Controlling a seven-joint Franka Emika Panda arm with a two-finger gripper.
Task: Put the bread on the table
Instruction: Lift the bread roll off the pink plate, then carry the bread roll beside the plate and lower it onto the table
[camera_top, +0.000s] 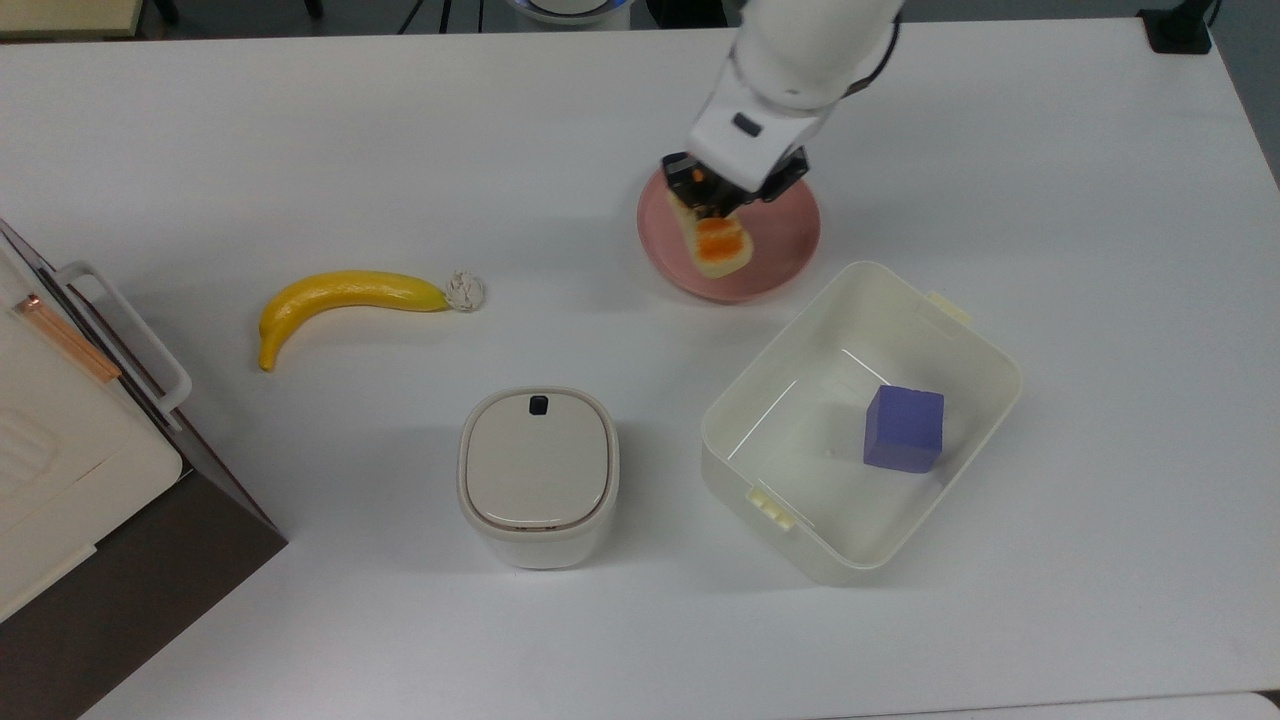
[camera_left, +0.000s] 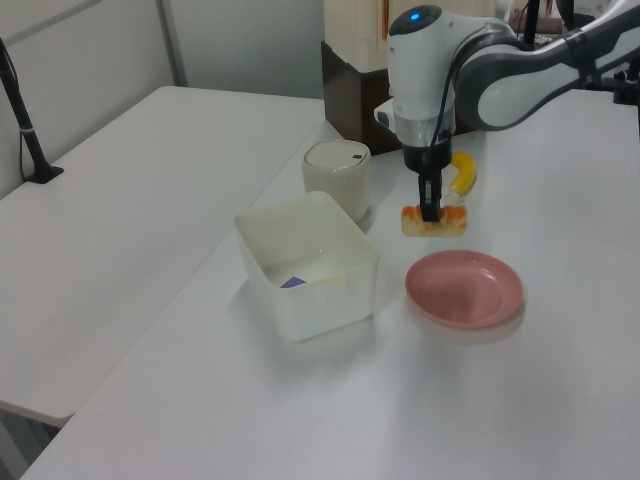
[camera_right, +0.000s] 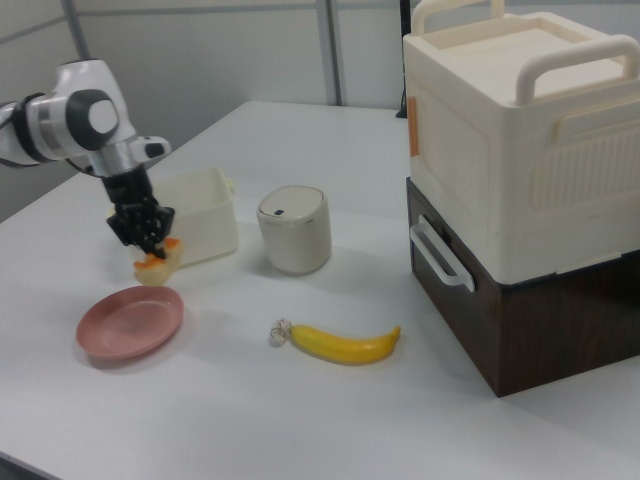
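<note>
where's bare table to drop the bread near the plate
Gripper holds the bread above the plate. Bare table lies between plate and banana, and beyond the plate at the top view's right. Crowded between plate and bin.

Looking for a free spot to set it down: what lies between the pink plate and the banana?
Bare white table between the pink plate and the banana in the top view.
</note>
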